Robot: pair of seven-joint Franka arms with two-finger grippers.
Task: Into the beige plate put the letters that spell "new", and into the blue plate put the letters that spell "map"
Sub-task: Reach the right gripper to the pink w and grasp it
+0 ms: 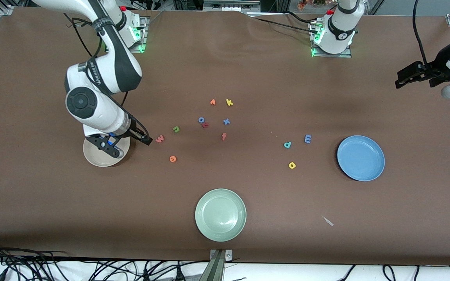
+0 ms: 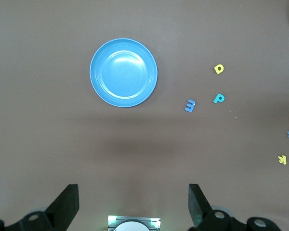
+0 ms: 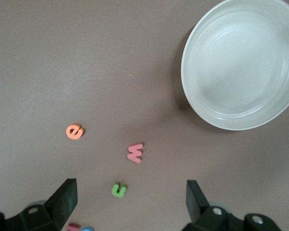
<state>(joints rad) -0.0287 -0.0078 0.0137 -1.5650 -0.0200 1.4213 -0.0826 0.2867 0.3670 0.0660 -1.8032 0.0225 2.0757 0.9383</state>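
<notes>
**Letters still loose on bench, both grippers wide**

Nearest the front cam: pale green plate (image 1: 220,215), w/ a small scrap (image 1: 327,221) toward the left arm's end. Next back, the yellow a (image 1: 292,165) and orange e (image 1: 173,158) lie flat on the brown bench (image 1: 33,203). The blue plate (image 1: 361,158), nothing in it, sits toward the left arm's end; teal p (image 1: 287,145) and blue m (image 1: 308,139) lie just beside each other, near that plate, w/ the a a bit nearer the cam.

Right gripper (image 1: 125,145) hangs well above the bench, by the edge of the beige plate (image 1: 104,156), fingers (image 3: 62,202) spread wide, nothing between them. The salmon-pink w (image 1: 159,138) lies below those fingers; green n (image 1: 176,129) and the e are near, apart from each other. In the right wrist view the plate holds nothing.

Farther back, mid-bench: pink f (image 1: 224,136), blue x (image 1: 226,121), a blue letter (image 1: 201,120) touching a red one (image 1: 205,125), then orange v (image 1: 213,102) and yellow k (image 1: 229,102).

Left gripper (image 1: 406,78) waits up high at the left arm's end of the bench, well apart from m, a, p; fingers (image 2: 67,204) wide, holding nothing.
</notes>
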